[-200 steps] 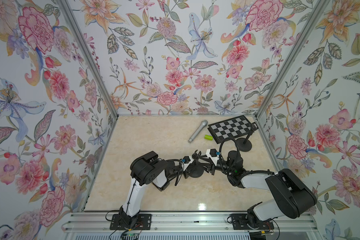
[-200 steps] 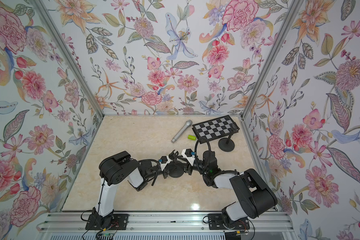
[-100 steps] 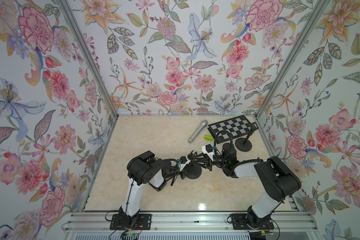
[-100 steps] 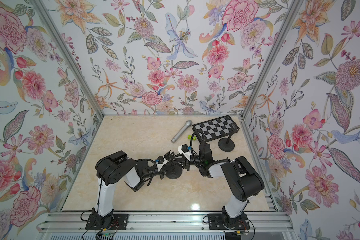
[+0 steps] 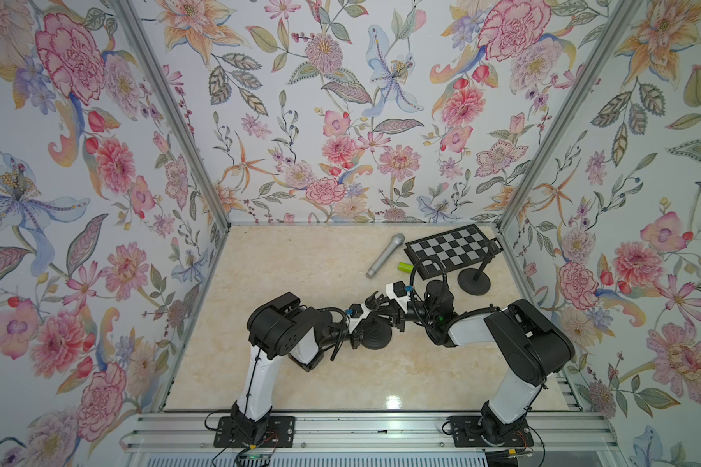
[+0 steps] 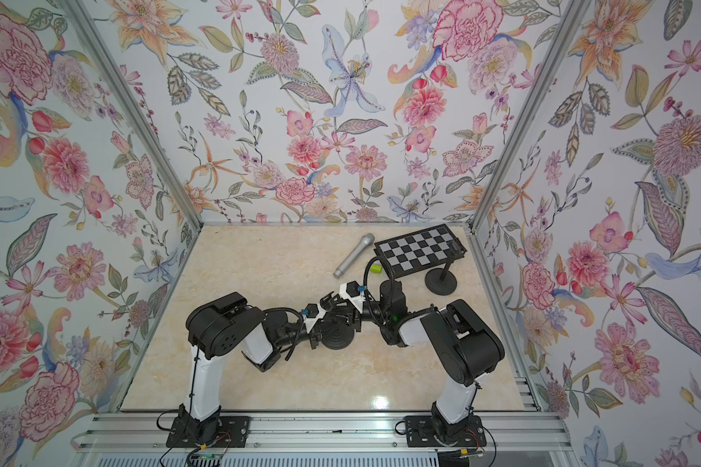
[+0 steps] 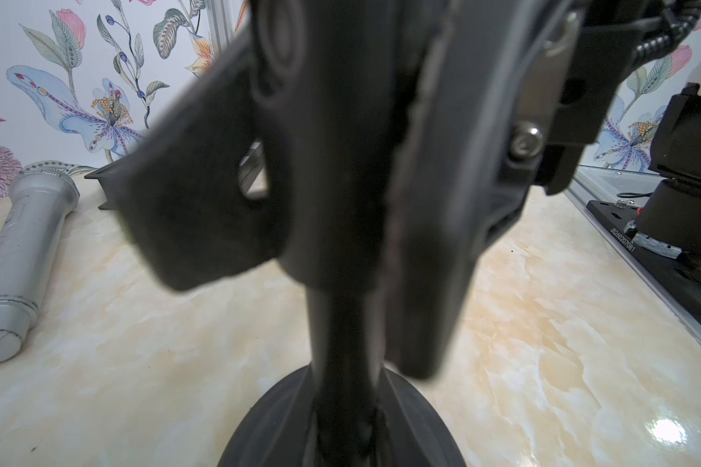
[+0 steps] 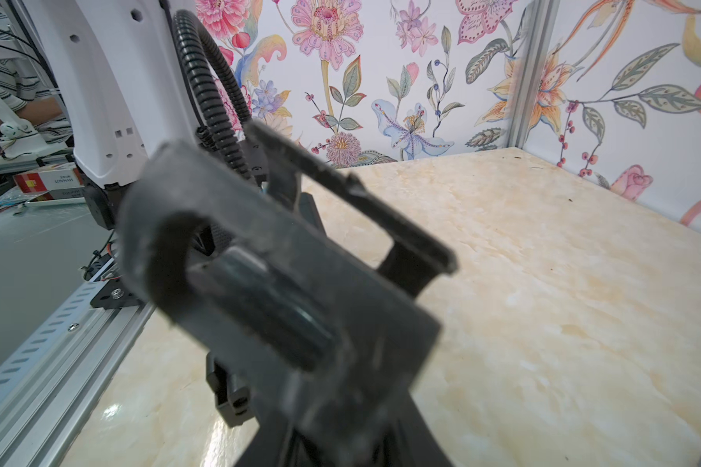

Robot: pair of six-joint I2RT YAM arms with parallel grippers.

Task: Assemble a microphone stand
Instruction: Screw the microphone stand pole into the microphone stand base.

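Beige marble desk [image 5: 300,283] bearing a black round-based microphone stand [image 5: 375,335], upright. Left pincer [image 7: 340,283] clamped on the stand's post; right pincer [image 5: 393,313] closed on the stand's top. Silver handheld microphone [image 5: 385,255] flat behind the stand, long axis slanting away, probably nearer the right arm.

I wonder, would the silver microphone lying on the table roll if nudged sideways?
Likely yes: the microphone is a round body lying flat on the smooth table. Its wider head would probably make it roll in a curve. The bare metal-looking barrel may slip in a light pinch.
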